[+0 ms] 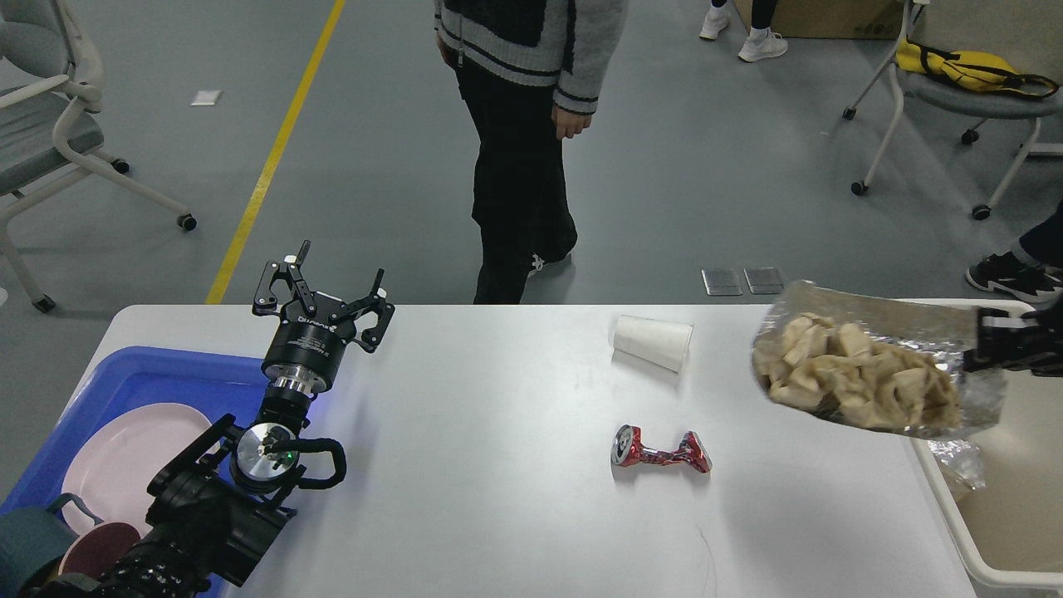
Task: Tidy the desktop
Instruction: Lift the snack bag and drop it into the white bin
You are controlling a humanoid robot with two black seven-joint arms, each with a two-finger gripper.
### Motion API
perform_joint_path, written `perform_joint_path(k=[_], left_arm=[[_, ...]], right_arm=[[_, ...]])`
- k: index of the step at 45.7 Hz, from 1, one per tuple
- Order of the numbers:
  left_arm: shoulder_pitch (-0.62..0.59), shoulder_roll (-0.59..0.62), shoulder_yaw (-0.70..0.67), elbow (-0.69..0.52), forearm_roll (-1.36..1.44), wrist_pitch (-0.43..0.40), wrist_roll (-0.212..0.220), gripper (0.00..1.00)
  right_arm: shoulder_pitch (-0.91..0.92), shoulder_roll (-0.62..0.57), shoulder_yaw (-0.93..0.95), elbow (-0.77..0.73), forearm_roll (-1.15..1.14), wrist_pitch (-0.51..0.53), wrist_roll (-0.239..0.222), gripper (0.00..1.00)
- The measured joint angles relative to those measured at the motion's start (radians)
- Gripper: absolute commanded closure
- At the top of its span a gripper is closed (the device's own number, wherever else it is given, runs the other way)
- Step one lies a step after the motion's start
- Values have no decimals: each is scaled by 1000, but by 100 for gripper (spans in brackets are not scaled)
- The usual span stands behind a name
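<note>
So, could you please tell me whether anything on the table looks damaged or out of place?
Yes. A red can lies crushed and twisted on the desktop, and beyond it a white paper cup is tipped on its side. Both look like litter.

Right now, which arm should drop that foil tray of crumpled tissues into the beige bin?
Right. The right gripper already grips the crinkled silver foil tray of crumpled beige tissues, held partly over the beige plastic bin. The left gripper hangs open near the blue plastic tray.
</note>
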Motion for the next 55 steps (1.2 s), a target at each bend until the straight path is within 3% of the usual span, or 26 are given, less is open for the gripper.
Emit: perform_joint_path(k=[14,24,27,32,33,34,35,36,37,55], left_arm=[[0,0,0,0,0,0,0,3],[0,0,0,0,0,1,1,3],[0,0,0,0,0,1,1,3],[0,0,0,0,0,1,1,3],[0,0,0,0,0,1,1,3],[0,0,0,0,0,1,1,3],[0,0,0,0,0,1,1,3],[0,0,0,0,0,1,1,3],[0,0,0,0,0,1,1,3],[0,0,0,0,0,1,0,3]], right_arm=[[-595,113,165,-571,61,-145,23,100],[-1081,359,218,-1140,303,-227,17,100],[-1169,422,202,-1246,356,-240,13,100],[-1242,472,150,-1302,391,-302,-8,100],[-1250,477,140,-1305,393,-314,-14,54],[-1256,480,132,-1307,394,-325,-19,1],[-1262,483,124,-1308,396,-336,-24,0],[-1266,485,119,-1309,397,-342,-28,6],[-1269,486,115,-1309,397,-347,-30,0],[-1223,501,118,-1307,484,-320,-27,0]])
